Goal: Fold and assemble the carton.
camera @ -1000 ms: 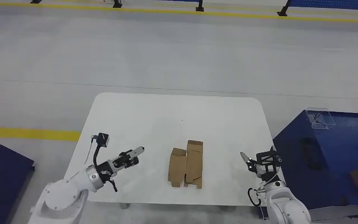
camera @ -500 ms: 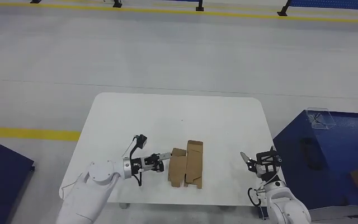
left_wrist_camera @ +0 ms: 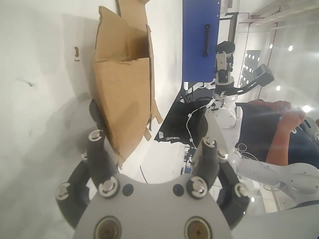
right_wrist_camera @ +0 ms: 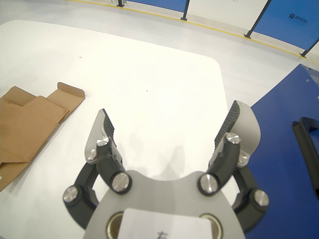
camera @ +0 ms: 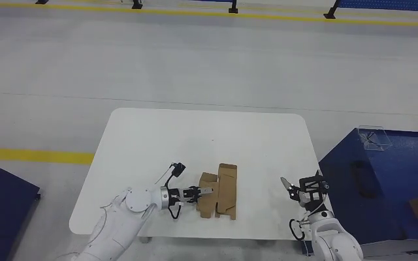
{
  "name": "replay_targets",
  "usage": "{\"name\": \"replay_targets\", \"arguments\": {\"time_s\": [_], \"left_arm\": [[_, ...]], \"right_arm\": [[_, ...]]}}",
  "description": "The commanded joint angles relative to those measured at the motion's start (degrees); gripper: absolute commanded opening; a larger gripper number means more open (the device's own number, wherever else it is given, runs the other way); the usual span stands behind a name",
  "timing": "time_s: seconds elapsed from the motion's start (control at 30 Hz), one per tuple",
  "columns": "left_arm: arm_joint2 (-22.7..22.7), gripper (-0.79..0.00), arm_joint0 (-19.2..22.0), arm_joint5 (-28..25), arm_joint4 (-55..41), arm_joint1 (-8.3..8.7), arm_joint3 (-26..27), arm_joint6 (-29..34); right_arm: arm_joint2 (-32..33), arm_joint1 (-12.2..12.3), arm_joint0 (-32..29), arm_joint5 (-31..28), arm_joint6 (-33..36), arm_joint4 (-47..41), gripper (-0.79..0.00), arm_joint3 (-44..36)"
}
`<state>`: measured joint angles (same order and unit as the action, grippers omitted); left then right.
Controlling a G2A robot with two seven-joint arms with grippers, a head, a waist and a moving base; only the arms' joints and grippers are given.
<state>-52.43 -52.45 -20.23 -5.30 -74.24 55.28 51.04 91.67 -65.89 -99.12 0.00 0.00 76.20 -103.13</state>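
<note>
A flattened brown carton [camera: 219, 191] lies on the white surface [camera: 196, 137], toward the near edge and roughly at mid-width, with its flaps spread at both ends. The left gripper [camera: 197, 192] sits low at the carton's left edge. In the left wrist view its fingers [left_wrist_camera: 208, 135] are spread wide and closed on nothing. One finger is partly hidden behind the carton's [left_wrist_camera: 124, 95] near panel and the other stands off to the far side, so the edge of that panel lies in the gap of the left gripper [left_wrist_camera: 152, 130]. I cannot tell whether the hidden finger touches the cardboard. The near panel is raised off the surface [left_wrist_camera: 37, 50], and a dark hollow shows beneath it.

The right gripper [camera: 300, 186] hangs over the near right corner of the surface [right_wrist_camera: 137, 63], well apart from the carton [right_wrist_camera: 27, 123]. The right gripper [right_wrist_camera: 169, 108] has its fingers [right_wrist_camera: 231, 118] wide apart, with nothing between them. A blue cabinet [camera: 372, 183] stands just beside the surface on that side.
</note>
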Motion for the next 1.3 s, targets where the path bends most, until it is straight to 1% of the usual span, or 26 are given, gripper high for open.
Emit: {"name": "replay_targets", "arguments": {"time_s": [0.0, 0.03, 0.23, 0.3, 0.37, 0.43, 0.5, 0.57, 0.67, 0.77, 0.87, 0.9, 1.27], "left_arm": [[0.79, -0.733, 0.46, -0.67, 0.57, -0.36, -1.13, -1.14], [1.05, -0.785, 0.67, -0.91, 0.4, -0.52, -1.69, -1.3], [1.81, -0.785, 1.97, -2.02, -1.53, -1.39, -4.8, -2.14], [1.41, -0.785, 1.96, -3.08, -3.36, -1.46, -4.63, -1.26], [0.09, -0.785, 1.54, -3.82, -6.65, -1.21, -3.3, 0.76], [-1.99, -0.785, 0.63, -4.78, -9.27, -0.57, -0.39, 2.74], [-4.64, -0.785, -1.31, -5.8, -10.59, 0.36, 4.08, 3.26], [-7.57, -0.785, -4.25, -5.65, -11.61, 1.43, 10.21, 3.79], [-12.52, -0.785, -9.49, -3.7, -13.22, 3.04, 20.75, 4.54], [-16.26, -0.785, -14.71, -2.87, -11.27, 4.22, 30.5, 3.47], [-18.6, -0.785, -18.55, -1.19, -10.03, 4.99, 36.6, 3.32], [-19.09, -0.785, -19.3, -0.97, -9.33, 5.11, 37.58, 2.49], [-19.09, -0.785, -19.3, -0.97, -9.33, 5.11, 37.58, 2.49]], "right_arm": [[0.0, 0.0, 0.0, 0.0, 0.0, 0.0, 0.0, 0.0], [0.0, 0.0, 0.0, 0.0, 0.0, 0.0, 0.0, 0.0], [0.0, 0.0, 0.0, 0.0, 0.0, 0.0, 0.0, 0.0], [0.0, 0.0, 0.0, 0.0, 0.0, 0.0, 0.0, 0.0], [0.0, 0.0, 0.0, 0.0, 0.0, 0.0, 0.0, 0.0], [0.0, 0.0, 0.0, 0.0, 0.0, 0.0, 0.0, 0.0], [0.0, 0.0, 0.0, 0.0, 0.0, 0.0, 0.0, 0.0], [0.0, 0.0, 0.0, 0.0, 0.0, 0.0, 0.0, 0.0], [0.0, 0.0, 0.0, 0.0, 0.0, 0.0, 0.0, 0.0], [0.0, 0.0, 0.0, 0.0, 0.0, 0.0, 0.0, 0.0], [0.0, 0.0, 0.0, 0.0, 0.0, 0.0, 0.0, 0.0], [0.0, 0.0, 0.0, 0.0, 0.0, 0.0, 0.0, 0.0], [0.0, 0.0, 0.0, 0.0, 0.0, 0.0, 0.0, 0.0]]}}
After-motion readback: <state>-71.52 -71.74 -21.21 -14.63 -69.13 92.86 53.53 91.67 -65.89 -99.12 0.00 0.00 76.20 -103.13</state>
